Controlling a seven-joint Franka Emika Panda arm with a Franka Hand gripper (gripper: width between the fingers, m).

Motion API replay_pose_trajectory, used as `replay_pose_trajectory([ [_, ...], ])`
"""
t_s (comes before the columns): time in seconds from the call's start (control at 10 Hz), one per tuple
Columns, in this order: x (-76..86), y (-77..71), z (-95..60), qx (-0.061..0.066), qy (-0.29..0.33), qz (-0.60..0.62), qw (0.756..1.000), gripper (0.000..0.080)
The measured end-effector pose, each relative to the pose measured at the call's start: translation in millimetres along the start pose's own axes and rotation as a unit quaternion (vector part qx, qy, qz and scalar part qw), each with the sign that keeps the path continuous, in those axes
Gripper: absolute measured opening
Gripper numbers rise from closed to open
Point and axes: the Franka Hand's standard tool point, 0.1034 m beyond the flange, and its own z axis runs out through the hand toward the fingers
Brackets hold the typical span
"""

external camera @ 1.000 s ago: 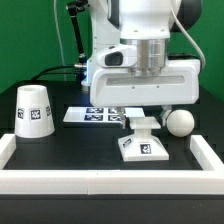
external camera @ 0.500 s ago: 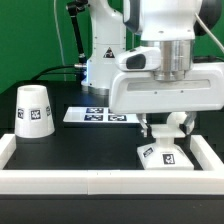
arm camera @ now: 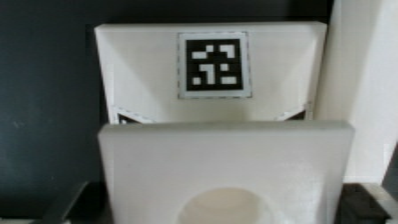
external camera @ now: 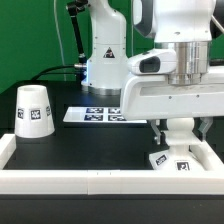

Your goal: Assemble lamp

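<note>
The claw (external camera: 181, 136) hangs low over the lamp base (external camera: 172, 160), in the counter's (external camera: 90, 150) corner on the exterior view's right. It grips the base. The shade (external camera: 33, 110) stands well apart.

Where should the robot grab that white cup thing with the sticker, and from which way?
Best from straight above. The shade stands upright on the table, alone on the exterior view's left, with its slightly narrower end up. Probably close the jaws across that upper part, on two opposite sides, where the round wall is slimmest and nothing crowds it.
</note>
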Motion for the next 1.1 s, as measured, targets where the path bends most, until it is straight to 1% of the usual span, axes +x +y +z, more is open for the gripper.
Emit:
replay_pose_trajectory([
  [0.2,5.4,-0.1,0.6,0.000,0.003,0.003,1.000,0.0535],
  [0.5,5.6,-0.4,0.7,-0.001,0.002,0.009,1.000,0.0542],
  [0.6,5.6,-0.6,0.8,-0.001,0.002,0.009,1.000,0.0667],
  [0.7,5.5,-0.6,0.8,-0.001,0.002,0.009,1.000,0.0667],
  [0.8,4.8,0.6,0.1,-0.001,0.003,0.005,1.000,0.0694],
  [0.9,-3.7,8.7,-5.8,-0.001,0.000,-0.010,1.000,0.0694],
  [1.0,-15.9,12.8,-15.0,0.000,-0.003,0.000,1.000,0.0698],
  [1.1,-30.8,12.6,-24.1,-0.001,-0.008,0.006,1.000,0.0699],
])
